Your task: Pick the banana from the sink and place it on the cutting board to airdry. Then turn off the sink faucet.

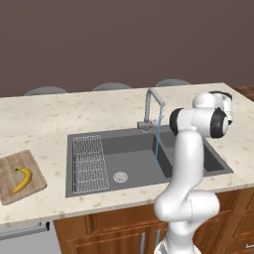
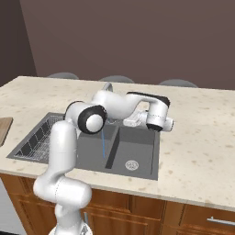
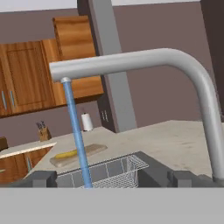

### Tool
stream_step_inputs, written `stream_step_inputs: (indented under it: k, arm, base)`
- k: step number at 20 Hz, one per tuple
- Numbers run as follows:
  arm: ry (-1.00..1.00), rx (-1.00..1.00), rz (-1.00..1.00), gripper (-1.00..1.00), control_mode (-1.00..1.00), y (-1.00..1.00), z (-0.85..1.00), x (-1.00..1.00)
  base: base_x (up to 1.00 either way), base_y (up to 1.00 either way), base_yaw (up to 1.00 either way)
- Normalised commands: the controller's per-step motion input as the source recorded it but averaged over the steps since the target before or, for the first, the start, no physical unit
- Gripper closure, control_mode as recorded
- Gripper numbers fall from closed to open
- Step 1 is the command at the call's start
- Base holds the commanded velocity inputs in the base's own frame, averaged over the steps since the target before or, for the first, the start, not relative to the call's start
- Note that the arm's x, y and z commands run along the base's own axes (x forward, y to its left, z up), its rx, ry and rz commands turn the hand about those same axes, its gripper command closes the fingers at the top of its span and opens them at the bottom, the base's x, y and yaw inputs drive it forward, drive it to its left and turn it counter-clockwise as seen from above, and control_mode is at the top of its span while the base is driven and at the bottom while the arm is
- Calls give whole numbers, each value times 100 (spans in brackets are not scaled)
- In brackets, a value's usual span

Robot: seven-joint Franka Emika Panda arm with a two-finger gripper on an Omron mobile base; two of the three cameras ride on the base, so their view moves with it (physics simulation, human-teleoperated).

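Already the banana [image 1: 22, 179] lies on the cutting board [image 1: 11, 169], off the sink [image 1: 144, 163] to dry. Water runs; my end effector [image 2: 133, 121], jaws wide, faces the sink faucet [image 3: 192, 83] for shutoff.

The arm [image 1: 186, 163] was glossy white, built of thick rounded tubular links with bulbous housings, its joints capped by round black discs and dark bands, the hand [image 2: 157, 114] a blocky white casing trimmed with a black stripe along its top.
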Motion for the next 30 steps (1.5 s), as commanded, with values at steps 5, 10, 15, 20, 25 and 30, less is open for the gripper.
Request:
stream_step_inputs:
  k: [5, 10, 15, 20, 25, 30]
  arm:
    - [0, 2, 9, -100, -100, 0, -12, 12]
    - [-3, 1, 11, -100, -100, 5, -1, 0]
    - [-4, 0, 11, -100, -100, 13, -2, 0]
    - [-6, 0, 8, -100, -100, 20, -6, -1]
    - [-6, 4, 0, -100, -100, 9, -4, -9]
    - [-5, 7, -1, -100, -100, 1, 0, -2]
  base:
    - [0, 0, 0]
    - [0, 0, 0]
    - [0, 0, 0]
    - [0, 0, 0]
    - [0, 0, 0]
    - [0, 0, 0]
